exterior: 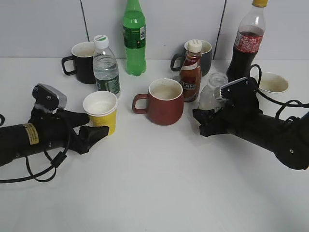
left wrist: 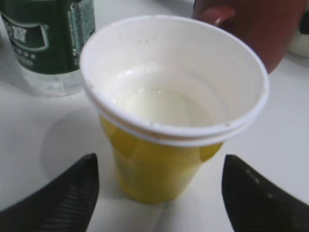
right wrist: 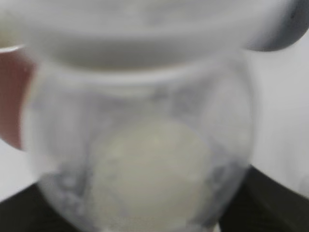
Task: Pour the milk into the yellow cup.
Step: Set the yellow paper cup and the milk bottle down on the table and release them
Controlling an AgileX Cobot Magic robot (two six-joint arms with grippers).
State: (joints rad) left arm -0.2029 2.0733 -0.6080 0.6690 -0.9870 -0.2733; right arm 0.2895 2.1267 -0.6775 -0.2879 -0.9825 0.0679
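Left gripper (exterior: pixel 99 131) lies low on the white table (exterior: pixel 159 188), jaws apart, one finger (left wrist: pixel 63 200) each side of the yellow cup (exterior: pixel 101 111). In the left wrist view both fingers stand clear of the cup wall, no contact. Cup upright, with a shallow layer of milk (left wrist: pixel 161 106) on its bottom.

Right gripper (exterior: pixel 206 118) is at the small clear bottle (exterior: pixel 211 92), which stands upright on the table at 3 o'clock of the red-brown mug (exterior: pixel 164 101) and just beside the brown coffee bottle (exterior: pixel 190 71). Right wrist view is blurred: dark fingers (right wrist: pixel 263 200) flank the bottle base on both sides, but can't tell whether they press on it. Bottle looks nearly empty (whitish patch at the bottom, too blurred to be sure).

Water bottle (exterior: pixel 105 65) sits at 12 o'clock of the yellow cup, close behind it. Green bottle (exterior: pixel 134 37), cola bottle (exterior: pixel 247 41) and black mug (exterior: pixel 81 62) stand along the back.
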